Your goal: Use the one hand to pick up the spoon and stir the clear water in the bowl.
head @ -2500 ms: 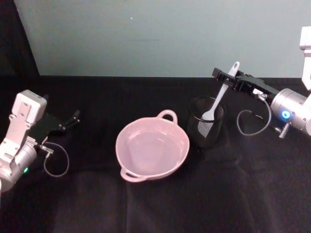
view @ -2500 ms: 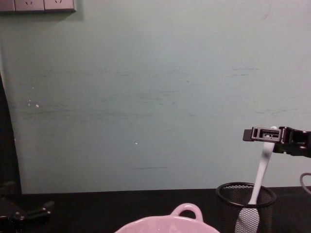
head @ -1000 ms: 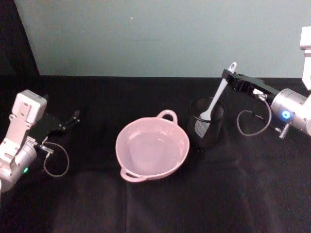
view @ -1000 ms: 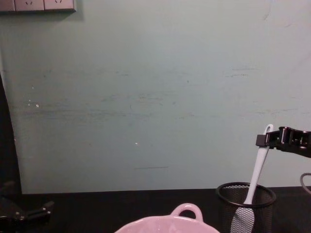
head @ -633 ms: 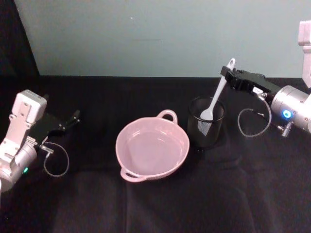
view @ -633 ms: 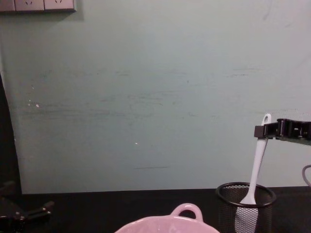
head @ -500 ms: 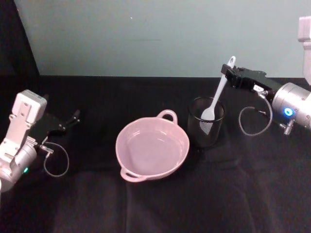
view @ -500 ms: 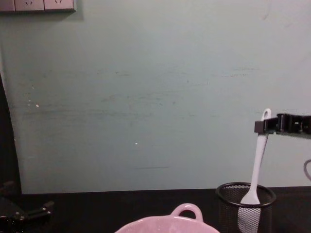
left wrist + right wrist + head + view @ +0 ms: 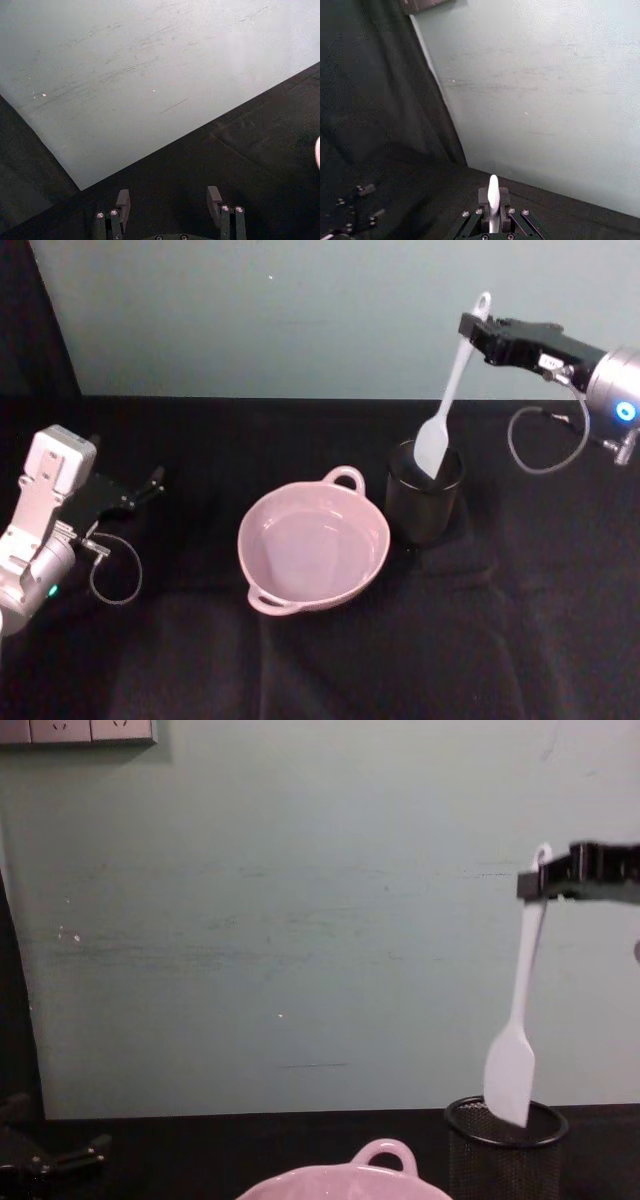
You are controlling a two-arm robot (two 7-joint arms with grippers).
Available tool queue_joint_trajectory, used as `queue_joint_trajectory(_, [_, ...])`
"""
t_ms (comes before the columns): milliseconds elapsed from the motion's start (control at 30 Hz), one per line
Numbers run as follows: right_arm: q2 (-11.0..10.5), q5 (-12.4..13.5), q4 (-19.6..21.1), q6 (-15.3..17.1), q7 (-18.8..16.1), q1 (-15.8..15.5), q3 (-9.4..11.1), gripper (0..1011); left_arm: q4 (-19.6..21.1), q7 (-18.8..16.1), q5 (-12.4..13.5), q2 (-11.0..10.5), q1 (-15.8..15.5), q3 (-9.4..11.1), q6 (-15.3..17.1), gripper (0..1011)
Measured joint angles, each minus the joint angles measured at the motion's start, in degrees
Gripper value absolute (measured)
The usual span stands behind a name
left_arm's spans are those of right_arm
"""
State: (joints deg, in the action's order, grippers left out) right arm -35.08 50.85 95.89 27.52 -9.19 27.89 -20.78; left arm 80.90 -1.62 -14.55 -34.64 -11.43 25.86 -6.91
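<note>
So right now my right claw [image 9: 477, 333] is up high over the far right side of the table [image 9: 400, 660], pinched shut on the spoon [image 9: 453, 385] right near the top of its handle, just under the little hole at the end. The right wrist view shows it pretty clearly: the white handle end [image 9: 493, 190] pokes up between the two fingers, with no gap on either side. The spoon hangs down from there, leaning a bit, flat head at the bottom. From the chest view the head [image 9: 511, 1070] sits right over the black mesh cup [image 9: 505, 1150], with its lower edge about level with the cup's rim. Honestly can't tell if it's fully clear of the cup or the tip is a hair inside. The pink bowl [image 9: 262, 520] is on the black cloth in the middle of the table, just beside the mesh cup on its left, loop handle pointing toward the pale green wall [image 9: 300, 320]. The spoon is nowhere near the bowl, it's over the cup. My left claw [image 9: 150, 483] is parked way off on the left edge of the table, low down, fingers [image 9: 123, 201] spread apart with nothing between them.
</note>
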Motion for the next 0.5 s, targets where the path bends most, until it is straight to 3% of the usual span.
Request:
queue_joint_trajectory(367, [-0.36, 1.93, 2.93, 2.00, -1.44, 3.61, -2.52, 119, 0.00, 0.00, 0.00, 0.00, 0.00, 0.00, 0.00, 1011])
queue_joint_trajectory(500, [0.78, 2.24, 1.62, 2.18, -3.32, 5.76, -5.17, 119, 0.00, 0.00, 0.00, 0.00, 0.00, 0.00, 0.00, 1011])
